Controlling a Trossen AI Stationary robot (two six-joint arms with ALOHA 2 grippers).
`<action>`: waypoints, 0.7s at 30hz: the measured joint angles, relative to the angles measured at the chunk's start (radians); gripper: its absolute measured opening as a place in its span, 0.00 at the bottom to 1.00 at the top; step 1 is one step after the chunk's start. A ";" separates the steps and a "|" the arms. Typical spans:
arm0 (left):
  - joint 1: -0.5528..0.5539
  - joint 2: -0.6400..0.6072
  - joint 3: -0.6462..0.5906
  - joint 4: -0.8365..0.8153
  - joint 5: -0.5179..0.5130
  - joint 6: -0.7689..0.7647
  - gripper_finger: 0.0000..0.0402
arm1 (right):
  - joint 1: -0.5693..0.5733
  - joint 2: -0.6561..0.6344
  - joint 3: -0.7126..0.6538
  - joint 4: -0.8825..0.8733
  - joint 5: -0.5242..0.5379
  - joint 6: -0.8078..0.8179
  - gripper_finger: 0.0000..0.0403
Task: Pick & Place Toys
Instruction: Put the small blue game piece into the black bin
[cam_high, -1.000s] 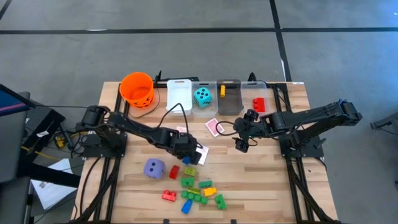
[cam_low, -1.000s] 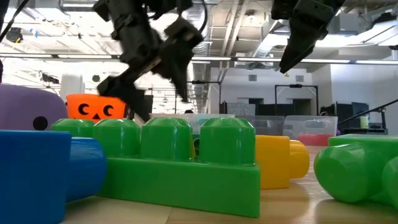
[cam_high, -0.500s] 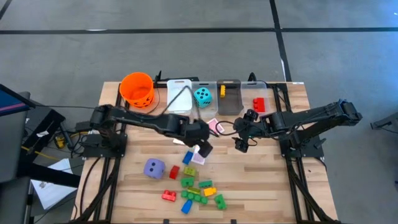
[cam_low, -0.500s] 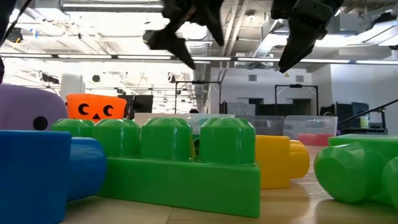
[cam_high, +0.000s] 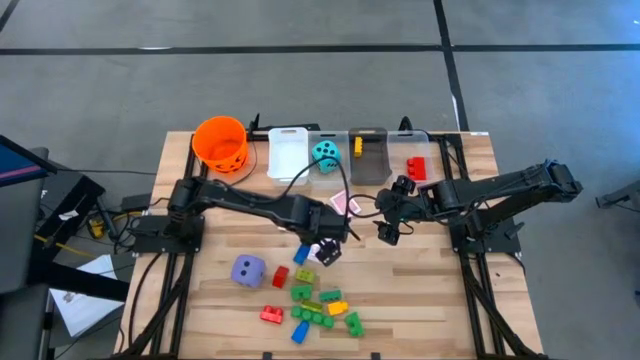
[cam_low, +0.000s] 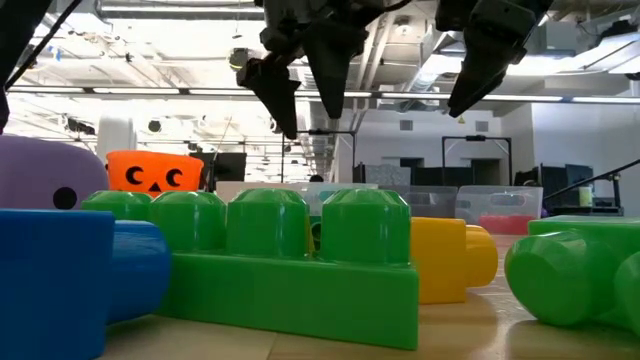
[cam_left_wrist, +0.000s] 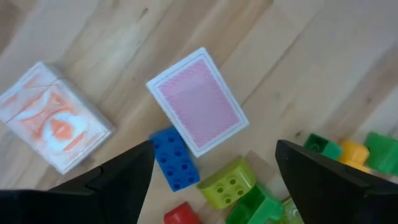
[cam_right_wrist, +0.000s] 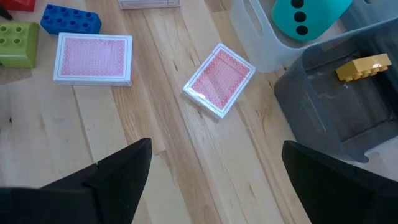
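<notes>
1. Motion first: the left gripper has swung over the last second from the table's centre-left toward three o'clock, and now hangs high above a pink-backed card and a blue brick; its jaws stand spread and carry nothing, so I judge a brick pick is being lined up, not yet made.
2. Rest: the right gripper has kept its place at about three o'clock of table centre, fingers apart and empty, above a second pink-backed deck; it looks to be waiting.
3. Progress: the teal die, a yellow brick and a red brick already sit in the bins at twelve o'clock; the purple die at about eight o'clock and the brick cluster at six o'clock lie loose, so most sorting remains.
4. Hidden: the left arm covers part of the pink deck in the high view; the low view is walled off by a green brick, so no card shows there; the box near the card has printing I cannot read.
</notes>
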 joint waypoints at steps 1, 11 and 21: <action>-0.003 -0.001 0.000 -0.004 -0.016 -0.014 0.82 | 0.000 0.000 0.000 0.000 0.000 0.000 0.88; -0.060 0.008 -0.073 -0.005 -0.037 -0.172 0.82 | 0.000 0.000 0.000 -0.019 0.011 0.000 0.88; -0.098 0.008 -0.256 0.109 0.039 -0.358 0.81 | -0.001 0.000 0.000 -0.058 0.011 0.000 0.88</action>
